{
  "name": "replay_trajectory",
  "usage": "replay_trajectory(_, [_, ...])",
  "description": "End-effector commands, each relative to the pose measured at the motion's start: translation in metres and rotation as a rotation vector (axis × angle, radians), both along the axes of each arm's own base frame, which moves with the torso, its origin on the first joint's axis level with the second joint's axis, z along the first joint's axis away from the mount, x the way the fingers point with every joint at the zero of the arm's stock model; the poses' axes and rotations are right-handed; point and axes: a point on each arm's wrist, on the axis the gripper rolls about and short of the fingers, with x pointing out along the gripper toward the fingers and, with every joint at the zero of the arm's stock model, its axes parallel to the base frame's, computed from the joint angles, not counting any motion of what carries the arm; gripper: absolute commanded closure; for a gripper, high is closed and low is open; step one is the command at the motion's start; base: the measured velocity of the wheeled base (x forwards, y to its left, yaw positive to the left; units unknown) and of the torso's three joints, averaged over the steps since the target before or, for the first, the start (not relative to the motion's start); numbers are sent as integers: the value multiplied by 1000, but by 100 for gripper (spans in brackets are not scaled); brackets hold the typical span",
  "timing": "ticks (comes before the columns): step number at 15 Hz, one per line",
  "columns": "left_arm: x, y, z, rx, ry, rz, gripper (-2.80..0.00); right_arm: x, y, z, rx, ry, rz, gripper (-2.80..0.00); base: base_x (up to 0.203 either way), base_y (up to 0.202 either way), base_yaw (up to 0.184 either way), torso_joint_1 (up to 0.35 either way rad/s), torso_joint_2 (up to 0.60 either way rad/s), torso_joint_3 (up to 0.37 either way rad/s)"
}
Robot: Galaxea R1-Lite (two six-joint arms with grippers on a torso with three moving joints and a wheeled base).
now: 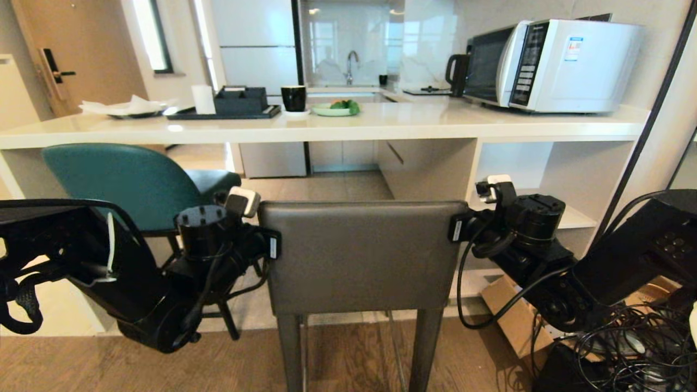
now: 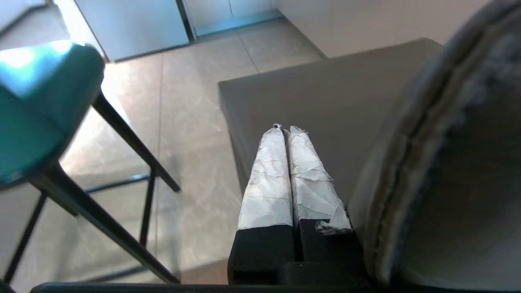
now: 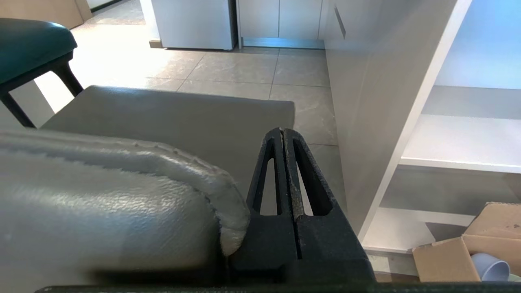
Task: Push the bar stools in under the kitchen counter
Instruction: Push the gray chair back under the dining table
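Observation:
The grey bar stool (image 1: 362,256) stands in front of me with its square back toward me, before the kitchen counter (image 1: 326,128). My left arm (image 1: 207,245) is at the back's left edge and my right arm (image 1: 523,228) at its right edge. The left gripper (image 2: 285,129) is shut and empty, reaching past the backrest (image 2: 447,162) over the seat (image 2: 325,93). The right gripper (image 3: 282,131) is shut and empty too, its base against the backrest's corner (image 3: 101,203). The teal bar stool (image 1: 120,179) stands to the left, its seat under the counter's edge.
On the counter are a microwave (image 1: 550,65), a kettle (image 1: 457,73), a black cup (image 1: 294,98), a green plate (image 1: 335,109) and a dark tray (image 1: 228,111). White shelf cubbies (image 1: 572,179) are at the right. A cardboard box (image 1: 506,310) and cables (image 1: 626,348) lie on the floor.

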Motion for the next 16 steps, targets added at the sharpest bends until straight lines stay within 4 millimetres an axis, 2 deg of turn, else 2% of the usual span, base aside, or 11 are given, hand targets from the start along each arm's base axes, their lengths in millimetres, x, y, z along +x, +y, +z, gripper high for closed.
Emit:
replay_trajectory(1, [9,0,10,-6,-36,13,0,1,0,-7,-11,21,-3,0,0,0,0,0,0,0])
replay_trajectory(4, [14,4,-2,12,-3,28,0,3,0,-5,-10,12,-2,0,0,0,0,0,0,0])
replay_trajectory(6, [10,8,-10,12,13,31,0,4,1,-4,-8,5,-1,0,0,0,0,0,0,0])
replay_trajectory(11, [13,11,-20,3,-44,48,0,1,5,-1,-6,-2,6,0,0,0,0,0,0,0])
replay_trajectory(16, [20,24,-23,17,-54,76,0,-15,0,12,0,-18,8,0,0,0,0,0,0,0])
